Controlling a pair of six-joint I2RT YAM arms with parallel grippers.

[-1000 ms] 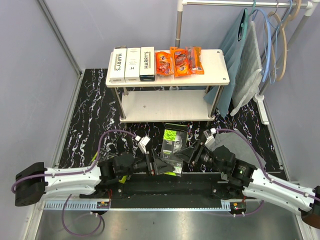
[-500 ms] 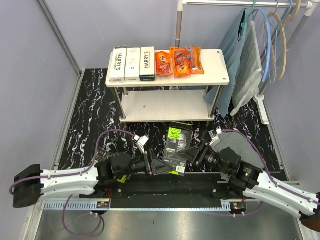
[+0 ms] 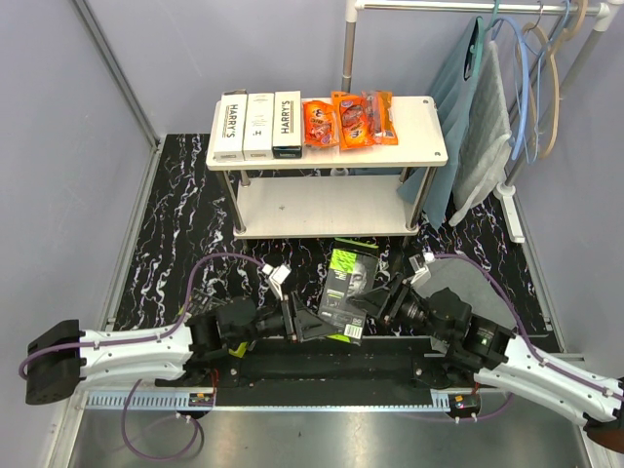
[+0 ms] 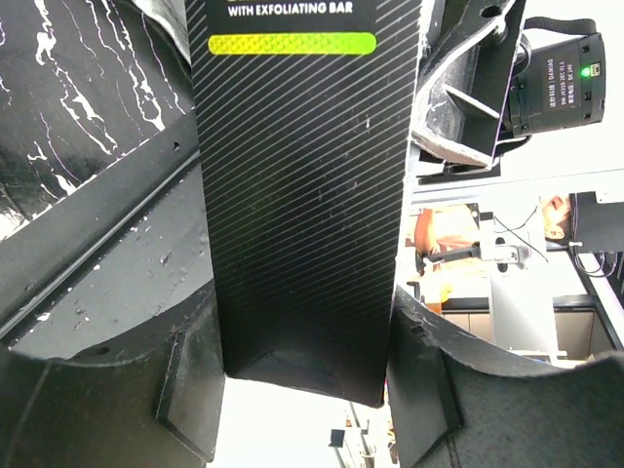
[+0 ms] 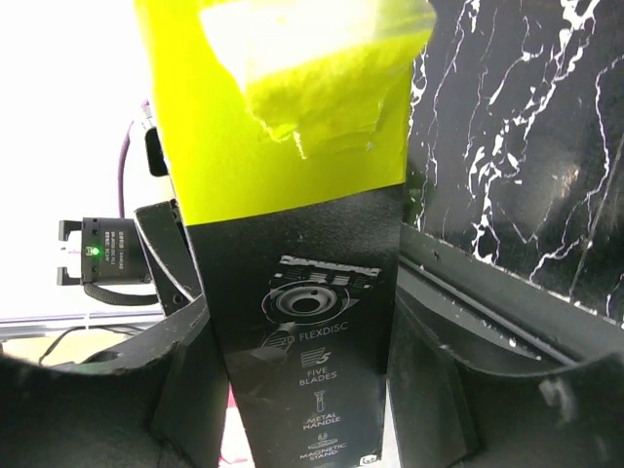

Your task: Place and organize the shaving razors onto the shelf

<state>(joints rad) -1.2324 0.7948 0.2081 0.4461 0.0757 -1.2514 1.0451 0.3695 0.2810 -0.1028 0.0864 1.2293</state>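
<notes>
Above the marbled mat (image 3: 175, 234), left gripper (image 3: 327, 325) and right gripper (image 3: 373, 297) both pinched the black-and-lime pack (image 3: 351, 271): seemingly a handover, so one must let go next

Three boxes (image 3: 258, 125) sit side by side at the left end of the shelf's (image 3: 424, 136) top board, with three flat packs (image 3: 351, 119) just right of them. In front of the shelf, a cardboard box (image 3: 349, 291) sits between the left gripper (image 3: 317, 327) and right gripper (image 3: 375, 300). A clothes rail (image 3: 439, 6) stands behind, off to the right.
</notes>
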